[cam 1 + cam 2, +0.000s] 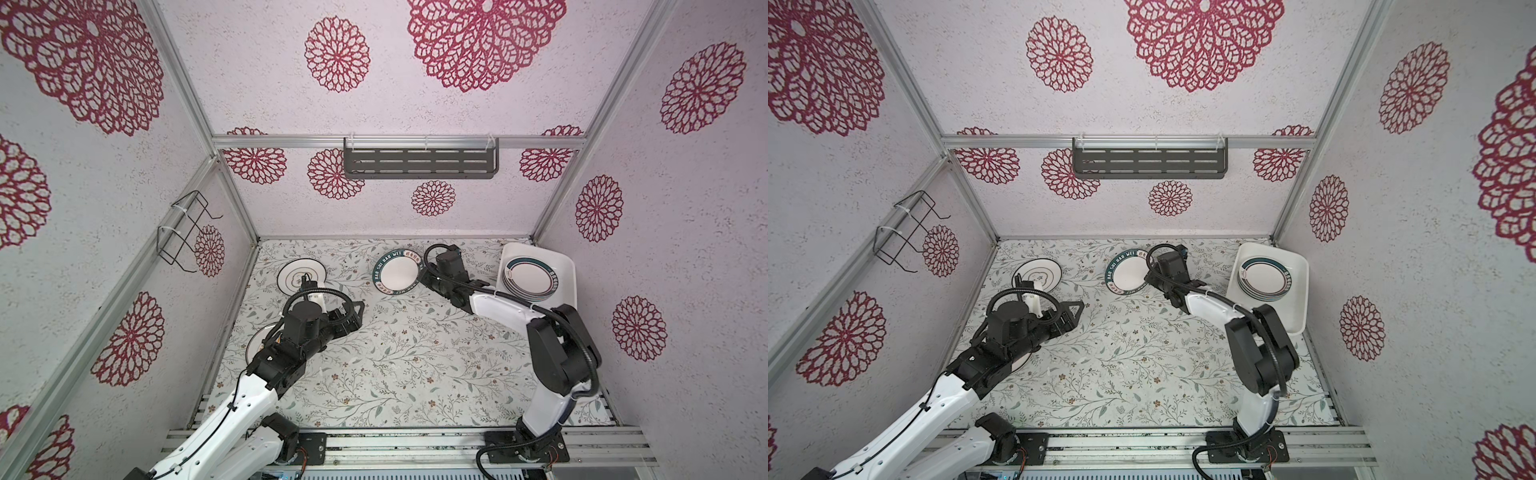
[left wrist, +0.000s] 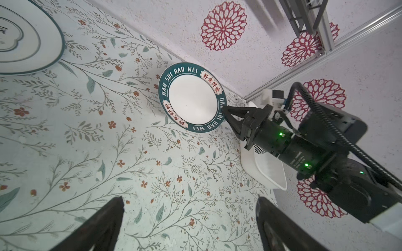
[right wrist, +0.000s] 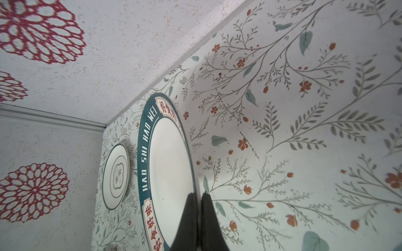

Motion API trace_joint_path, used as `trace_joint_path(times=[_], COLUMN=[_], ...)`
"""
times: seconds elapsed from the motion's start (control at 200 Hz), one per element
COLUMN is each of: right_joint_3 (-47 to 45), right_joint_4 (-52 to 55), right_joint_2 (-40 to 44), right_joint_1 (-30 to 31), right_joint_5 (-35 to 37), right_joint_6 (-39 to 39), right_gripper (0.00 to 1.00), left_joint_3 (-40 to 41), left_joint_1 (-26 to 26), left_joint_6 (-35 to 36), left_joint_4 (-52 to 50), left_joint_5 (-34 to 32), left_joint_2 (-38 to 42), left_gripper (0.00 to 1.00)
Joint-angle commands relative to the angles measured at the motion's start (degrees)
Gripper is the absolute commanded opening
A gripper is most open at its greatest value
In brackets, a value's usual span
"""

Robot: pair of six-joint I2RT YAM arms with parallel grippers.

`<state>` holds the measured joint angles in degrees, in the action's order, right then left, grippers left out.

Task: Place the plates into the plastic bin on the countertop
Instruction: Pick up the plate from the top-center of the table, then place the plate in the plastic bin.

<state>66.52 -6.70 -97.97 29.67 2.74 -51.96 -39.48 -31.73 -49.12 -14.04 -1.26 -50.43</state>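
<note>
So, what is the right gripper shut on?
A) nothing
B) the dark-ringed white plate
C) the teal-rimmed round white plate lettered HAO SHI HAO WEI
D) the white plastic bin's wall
C: in the right wrist view the right gripper pinches the rim of the teal-rimmed round white plate.

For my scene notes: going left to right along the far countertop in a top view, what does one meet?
Dark-ringed plate → teal-rimmed plate → stacked plates, lying in the plastic bin.

Bin [image 1: 567, 282] back right on countertop [image 1: 415, 353], plate stack [image 1: 530, 278] inside it, centre plate [image 1: 399, 272] left of bin, back-left plate [image 1: 297, 272] further left, third plate [image 1: 257, 345] nearer, seemingly flat, mostly under left arm [image 1: 307, 332]
</note>
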Motion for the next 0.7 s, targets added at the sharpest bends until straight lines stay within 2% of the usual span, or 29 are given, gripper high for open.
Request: trace_joint_path(times=[0.0, 0.23, 0.696], right_joint_3=[-2.4, -7.1, -15.3], right_joint_4=[-1.4, 0.1, 3.0], right_joint_2=[7.1, 15.2, 28.9], right_joint_1=[-0.9, -3.3, -12.9], right_joint_5=[-0.2, -2.5, -4.5], right_joint_6=[2.3, 3.7, 4.8], right_gripper=[0.00, 0.00, 0.00], left_joint_3=[-1.0, -5.5, -14.8], left_joint_1=[-3.4, -9.8, -14.2], left_joint_6=[-0.6, 1.1, 3.9], left_joint_4=[3.9, 9.9, 14.7], left_joint_5=[-4.2, -7.4, -4.5], left_joint_2=[-3.3, -12.9, -27.5], left_gripper=[0.97, 0.97, 0.97])
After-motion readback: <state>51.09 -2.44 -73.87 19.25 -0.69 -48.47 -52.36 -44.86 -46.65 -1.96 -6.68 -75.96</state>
